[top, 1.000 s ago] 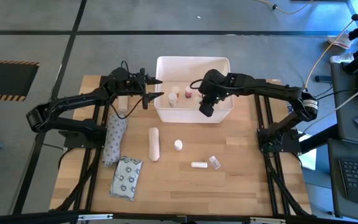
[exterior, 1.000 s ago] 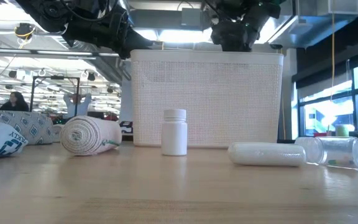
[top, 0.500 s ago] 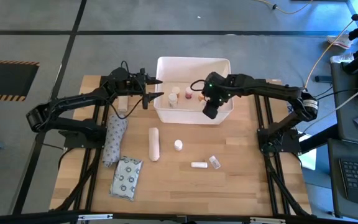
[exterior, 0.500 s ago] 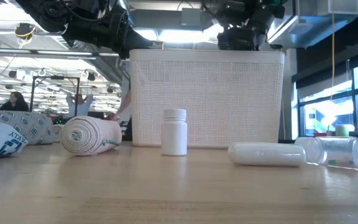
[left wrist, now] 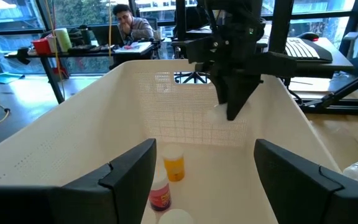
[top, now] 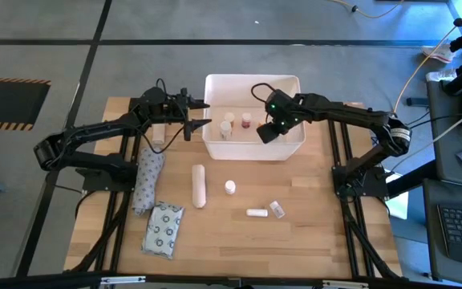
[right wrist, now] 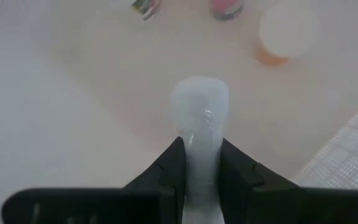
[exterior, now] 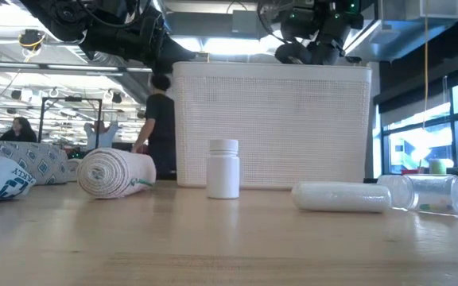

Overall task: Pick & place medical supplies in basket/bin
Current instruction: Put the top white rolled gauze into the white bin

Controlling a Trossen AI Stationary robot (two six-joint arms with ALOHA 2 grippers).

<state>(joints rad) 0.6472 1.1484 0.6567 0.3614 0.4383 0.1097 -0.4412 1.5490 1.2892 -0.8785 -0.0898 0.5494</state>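
Only the right wrist view shows what the right gripper (right wrist: 199, 165) carries: its jaws pinch a clear tube (right wrist: 199, 124) end-on, above the floor of the white tub (top: 212, 148), with bottles blurred below it. From above, that gripper (top: 265, 134) hangs inside the tub's right half, clear of the near wall. The left wrist view looks down the tub's length: the left gripper (left wrist: 201, 171), jaws spread wide, sits at the tub's left rim (left wrist: 73, 106), an orange bottle (left wrist: 174, 167) and a pink-labelled bottle (left wrist: 160, 195) standing between them. On the open bench (top: 319, 241) in front lie a bandage roll (top: 199, 185), a white bottle (top: 230, 187), two small tubes (top: 265, 211) and a ring-patterned packet (top: 164, 229), the tubes almost touching. Since a second ago the tub has shifted slightly right, and the right gripper has sunk a little, moving slightly right too.
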